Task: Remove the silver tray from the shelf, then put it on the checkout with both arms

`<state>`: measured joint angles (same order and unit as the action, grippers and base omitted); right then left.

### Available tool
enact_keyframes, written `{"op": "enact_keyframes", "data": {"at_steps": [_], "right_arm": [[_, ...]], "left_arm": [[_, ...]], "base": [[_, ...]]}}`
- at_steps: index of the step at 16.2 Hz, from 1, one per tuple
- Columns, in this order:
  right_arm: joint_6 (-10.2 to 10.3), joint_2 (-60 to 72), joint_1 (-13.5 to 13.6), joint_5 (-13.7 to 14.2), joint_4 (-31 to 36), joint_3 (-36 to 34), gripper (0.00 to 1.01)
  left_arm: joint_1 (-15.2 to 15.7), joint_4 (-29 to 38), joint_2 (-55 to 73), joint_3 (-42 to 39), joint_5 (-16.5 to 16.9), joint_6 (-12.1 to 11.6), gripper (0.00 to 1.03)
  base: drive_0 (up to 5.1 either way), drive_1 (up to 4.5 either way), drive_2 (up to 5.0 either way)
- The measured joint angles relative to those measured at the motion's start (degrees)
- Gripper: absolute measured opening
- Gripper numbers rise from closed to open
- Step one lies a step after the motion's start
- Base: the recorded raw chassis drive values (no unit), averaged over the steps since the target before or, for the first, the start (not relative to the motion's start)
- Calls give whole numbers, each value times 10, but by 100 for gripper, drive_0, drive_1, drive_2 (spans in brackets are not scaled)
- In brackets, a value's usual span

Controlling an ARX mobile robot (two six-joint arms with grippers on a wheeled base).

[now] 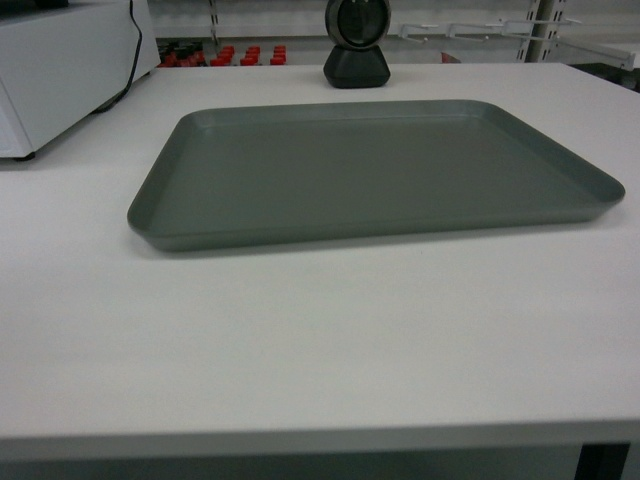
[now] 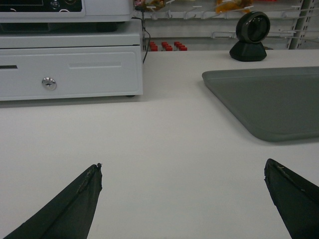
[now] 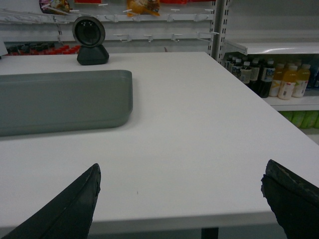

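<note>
Now silver tray (image 1: 370,170) flat on checkout (image 1: 300,340), nothing in it, both grippers' jaws wide apart, holding nothing.

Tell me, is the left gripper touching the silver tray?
Apart. The left wrist view shows white checkout between the open left gripper and the silver tray.

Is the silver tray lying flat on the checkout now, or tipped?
Flat. The silver tray rests bottom-down on the white checkout, rim up, nothing in it. Both grippers' jaws stand open, clear of it.
</note>
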<state>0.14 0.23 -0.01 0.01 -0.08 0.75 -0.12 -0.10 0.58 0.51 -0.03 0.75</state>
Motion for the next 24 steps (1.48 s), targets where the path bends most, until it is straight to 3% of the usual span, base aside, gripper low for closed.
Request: {"op": "enact_keyframes", "data": {"at_steps": [9, 24], "right_arm": [[0, 1, 0, 0, -4, 0, 98], [0, 0, 0, 0, 0, 0, 98]], "left_arm": [[0, -4, 0, 0, 0, 0, 98], [0, 0, 0, 0, 0, 0, 98]], "base": [[0, -424, 425], [0, 0, 0]]}}
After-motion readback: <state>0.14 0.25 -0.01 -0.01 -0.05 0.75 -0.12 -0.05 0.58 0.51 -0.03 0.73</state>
